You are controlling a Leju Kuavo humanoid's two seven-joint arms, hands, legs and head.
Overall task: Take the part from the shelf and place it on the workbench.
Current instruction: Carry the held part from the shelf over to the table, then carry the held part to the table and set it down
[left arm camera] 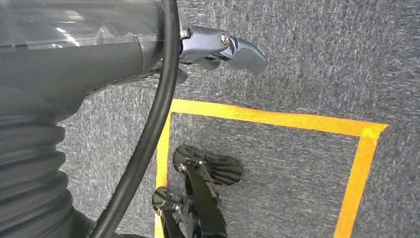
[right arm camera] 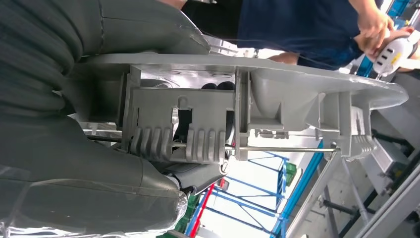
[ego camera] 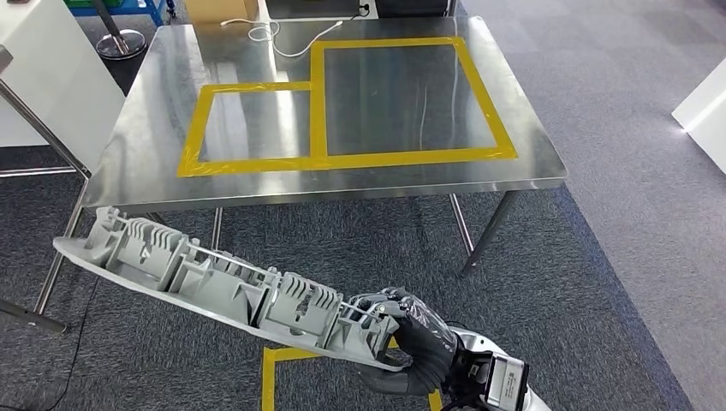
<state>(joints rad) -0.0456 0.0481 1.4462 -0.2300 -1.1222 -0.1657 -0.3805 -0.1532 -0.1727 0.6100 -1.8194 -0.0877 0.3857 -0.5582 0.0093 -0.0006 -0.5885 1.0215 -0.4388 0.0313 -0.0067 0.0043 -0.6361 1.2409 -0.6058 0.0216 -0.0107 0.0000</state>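
Right hand [ego camera: 411, 347] of mine sits closest to the camera, low in the head view, fingers wrapped tight around one end of the long grey ribbed part [ego camera: 231, 287]. So the shelf bit looks done: the part's already out and in my grip. What's left is setting it on the workbench [ego camera: 154, 111], and I'm short of it. The part hangs over the carpet on the near side of the workbench, below its front edge, sticking out sideways and tilted a little. Left hand [left arm camera: 223, 47] just hangs over the floor holding nothing, fingers look loosely apart.
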